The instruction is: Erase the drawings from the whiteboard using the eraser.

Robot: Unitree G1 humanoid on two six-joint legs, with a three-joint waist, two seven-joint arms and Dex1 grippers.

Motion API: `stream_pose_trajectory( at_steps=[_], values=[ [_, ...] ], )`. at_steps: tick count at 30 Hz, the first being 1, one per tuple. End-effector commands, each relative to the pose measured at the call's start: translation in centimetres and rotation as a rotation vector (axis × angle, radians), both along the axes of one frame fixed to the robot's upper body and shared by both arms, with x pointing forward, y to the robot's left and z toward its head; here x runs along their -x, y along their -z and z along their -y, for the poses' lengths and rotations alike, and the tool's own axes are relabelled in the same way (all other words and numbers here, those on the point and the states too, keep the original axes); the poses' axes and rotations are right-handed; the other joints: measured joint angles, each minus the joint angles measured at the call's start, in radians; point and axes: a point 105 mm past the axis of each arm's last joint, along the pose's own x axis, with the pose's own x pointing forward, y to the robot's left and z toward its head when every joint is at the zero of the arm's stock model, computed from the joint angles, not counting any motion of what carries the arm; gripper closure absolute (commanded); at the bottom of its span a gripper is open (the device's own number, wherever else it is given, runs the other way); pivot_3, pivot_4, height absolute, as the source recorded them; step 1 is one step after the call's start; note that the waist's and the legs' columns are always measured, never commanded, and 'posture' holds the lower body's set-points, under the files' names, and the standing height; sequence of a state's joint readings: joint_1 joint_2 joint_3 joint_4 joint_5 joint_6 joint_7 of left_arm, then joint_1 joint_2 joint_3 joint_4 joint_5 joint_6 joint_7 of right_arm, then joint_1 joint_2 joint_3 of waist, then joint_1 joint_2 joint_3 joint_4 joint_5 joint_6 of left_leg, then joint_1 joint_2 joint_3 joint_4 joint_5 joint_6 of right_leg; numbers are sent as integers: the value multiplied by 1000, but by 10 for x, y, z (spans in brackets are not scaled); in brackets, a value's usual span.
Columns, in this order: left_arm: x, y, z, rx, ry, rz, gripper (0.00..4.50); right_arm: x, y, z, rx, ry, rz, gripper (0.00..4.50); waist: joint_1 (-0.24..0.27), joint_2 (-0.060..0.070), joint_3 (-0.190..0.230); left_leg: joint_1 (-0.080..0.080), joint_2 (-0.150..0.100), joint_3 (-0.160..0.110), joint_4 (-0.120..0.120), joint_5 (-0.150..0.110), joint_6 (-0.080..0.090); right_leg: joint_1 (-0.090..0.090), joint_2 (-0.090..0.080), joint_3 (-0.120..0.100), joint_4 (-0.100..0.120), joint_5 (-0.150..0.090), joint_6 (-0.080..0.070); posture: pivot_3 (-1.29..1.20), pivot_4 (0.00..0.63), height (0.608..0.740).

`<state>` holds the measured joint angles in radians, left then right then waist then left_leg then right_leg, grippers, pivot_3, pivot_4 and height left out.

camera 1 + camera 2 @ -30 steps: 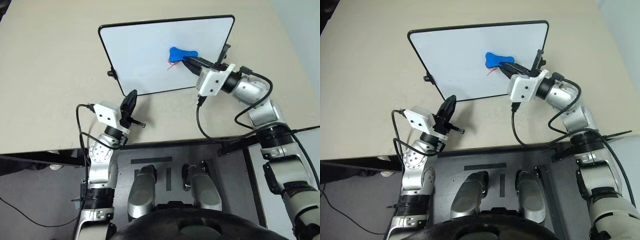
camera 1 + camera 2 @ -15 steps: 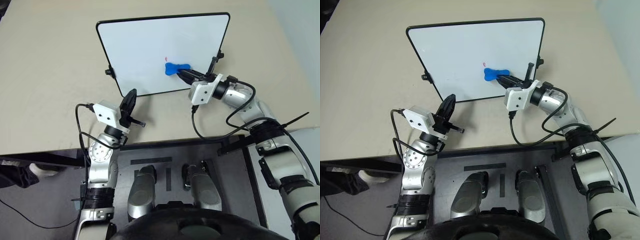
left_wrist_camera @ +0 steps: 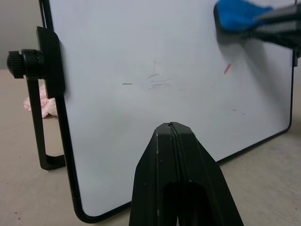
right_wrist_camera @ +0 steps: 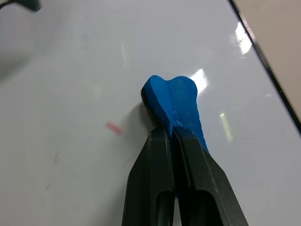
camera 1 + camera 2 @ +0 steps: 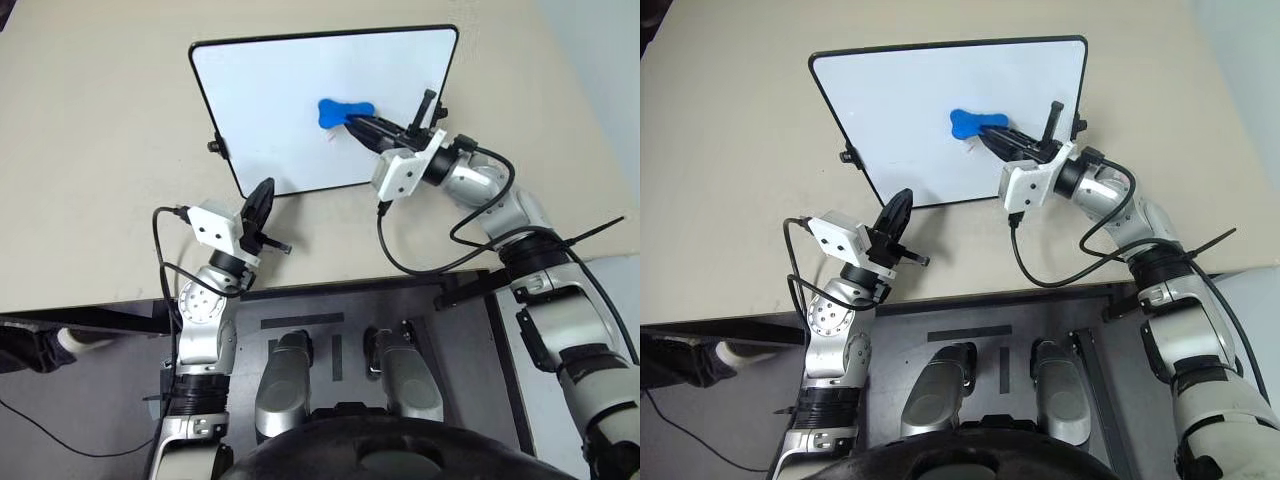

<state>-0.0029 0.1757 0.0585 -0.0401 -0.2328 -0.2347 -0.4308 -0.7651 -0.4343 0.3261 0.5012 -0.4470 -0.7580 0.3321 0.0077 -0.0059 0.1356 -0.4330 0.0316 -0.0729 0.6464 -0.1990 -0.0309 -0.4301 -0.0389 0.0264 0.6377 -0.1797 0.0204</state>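
Gripping the eraser (image 5: pixel 344 111), our right gripper (image 5: pixel 366 125) has both black fingers clamped on its narrow middle, while it presses against the whiteboard (image 5: pixel 290 90). We identify the eraser as a small, bright blue, bone-shaped piece with a rounded lobed end. It sits right of centre on the board face, in the upper middle of the left eye view.

We note that the whiteboard is a large white rectangle with rounded corners, a thin black frame and a small black knob (image 5: pixel 213 146) on its left edge; a black bracket (image 3: pixel 47 99) carries that knob. The board face reflects bright highlights in the right wrist view.

We see what is left of the drawings (image 4: pixel 113 127): a short red dash just beside the eraser, plus faint thin grey traces nearby on the board.

Our left gripper (image 5: pixel 260 205) is shut on nothing, its fingers pressed together, and it points toward the lower left corner of the board without touching it.

We observe the board on a plain beige table (image 5: pixel 90 150) whose near edge crosses the lower half of the frame. Below that edge lies dark grey floor (image 5: pixel 70 400). A small pink fuzzy object (image 3: pixel 40 104) lies on the table behind the board's bracket.
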Motion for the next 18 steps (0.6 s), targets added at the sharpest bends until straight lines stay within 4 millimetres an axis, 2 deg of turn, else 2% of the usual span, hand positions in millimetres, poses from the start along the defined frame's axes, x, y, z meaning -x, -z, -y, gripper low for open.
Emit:
stream_pose_trajectory(
  at_steps=[1, 10, 14, 18],
  values=[
    [0, -9, 3, 1, 9, 45, 4500, 2, -18, -3, -35, -12, 55, 4461, 0, 0, 0, -1, 0, 0, 0, 0, 0, -1, 0, 0, 0, 0, 0, 0, 150, 740],
    [0, -10, 2, 2, 3, 49, 4500, -2, 38, 6, 70, 20, -110, 4461, 0, 0, 0, -2, 0, 0, 0, -1, 0, -2, 0, 0, 1, 0, 0, 0, 150, 740],
    [0, -11, 1, 0, 2, 49, 4500, -4, 48, 9, 85, 33, -143, 4461, 0, 0, 0, -2, 0, 0, 1, 0, 0, -2, 0, 0, 1, 1, -1, 0, 150, 740],
    [1, -11, 1, -2, 3, 50, 4500, -5, 50, 9, 88, 36, -150, 4461, 0, 0, 0, -2, 0, 0, 1, 0, 0, -2, 0, 0, 2, 1, -1, 0, 150, 740]
  ],
)
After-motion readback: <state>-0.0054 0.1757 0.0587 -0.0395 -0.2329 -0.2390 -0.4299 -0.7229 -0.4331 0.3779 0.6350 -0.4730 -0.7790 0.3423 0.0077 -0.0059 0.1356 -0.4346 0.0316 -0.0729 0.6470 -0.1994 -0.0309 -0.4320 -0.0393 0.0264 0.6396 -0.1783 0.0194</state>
